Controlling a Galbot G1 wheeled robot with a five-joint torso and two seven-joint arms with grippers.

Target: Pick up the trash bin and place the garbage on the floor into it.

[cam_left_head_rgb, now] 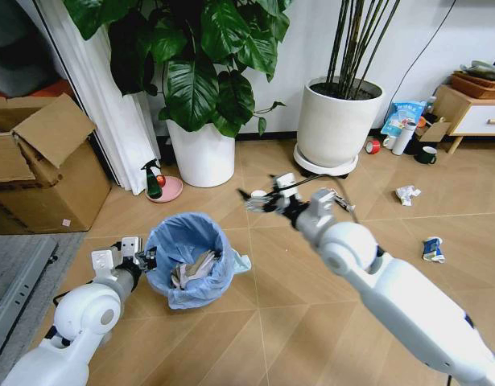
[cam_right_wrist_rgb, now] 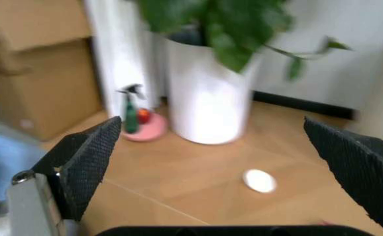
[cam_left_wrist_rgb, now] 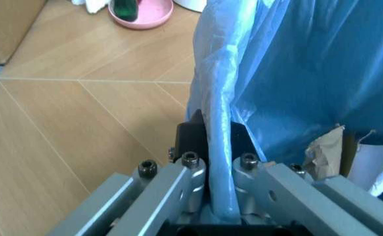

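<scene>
The trash bin, small and round with a pale blue bag liner, is held over the herringbone floor with paper garbage inside it. My left gripper is shut on the bin's rim; in the left wrist view the fingers pinch the rim and liner. My right gripper reaches past the bin, open and holding nothing. Its pads stand wide apart above a white disc on the floor. A white tissue wad and a blue-white packet lie farther right.
Two big white plant pots stand at the back. A spray bottle stands on a pink dish by the left pot. A cardboard box is at left; a white bottle, dark mug and wooden cabinet at right.
</scene>
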